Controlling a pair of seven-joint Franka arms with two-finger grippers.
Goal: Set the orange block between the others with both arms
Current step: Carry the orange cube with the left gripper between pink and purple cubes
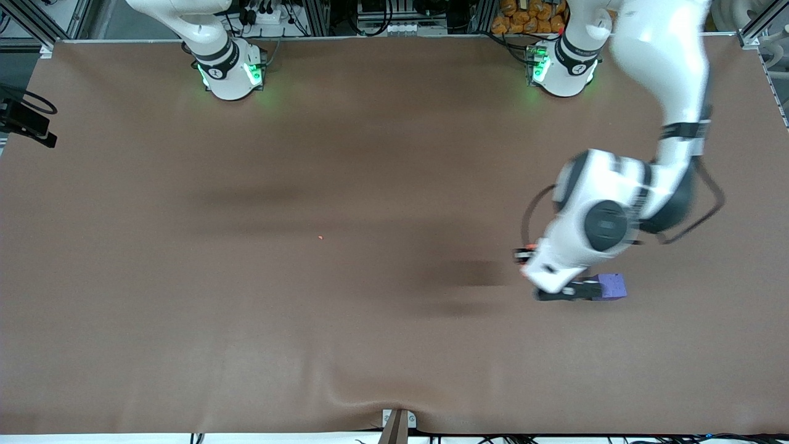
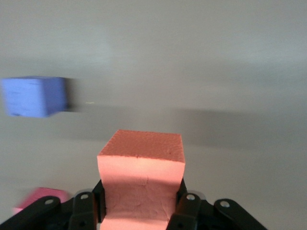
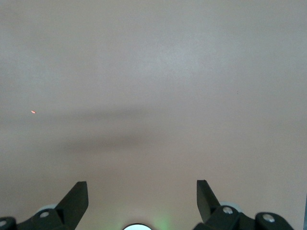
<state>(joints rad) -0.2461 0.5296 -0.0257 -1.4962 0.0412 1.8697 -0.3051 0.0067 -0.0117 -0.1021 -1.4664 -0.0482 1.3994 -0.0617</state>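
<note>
Left gripper fingers clamp the matte orange foam cube, ready for placing between the purple cube and red-pink cube. Right gripper waits over bare brown tabletop, fingers spread, holding nothing.

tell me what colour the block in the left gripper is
Orange; the orange block sits clamped in the left gripper, clearest in the left wrist view.

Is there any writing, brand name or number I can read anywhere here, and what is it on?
None can be read.
Dark bands on the arm bases: small marks, too small to read.
Orange block, purple cube, red-pink cube, table: no text.
</note>
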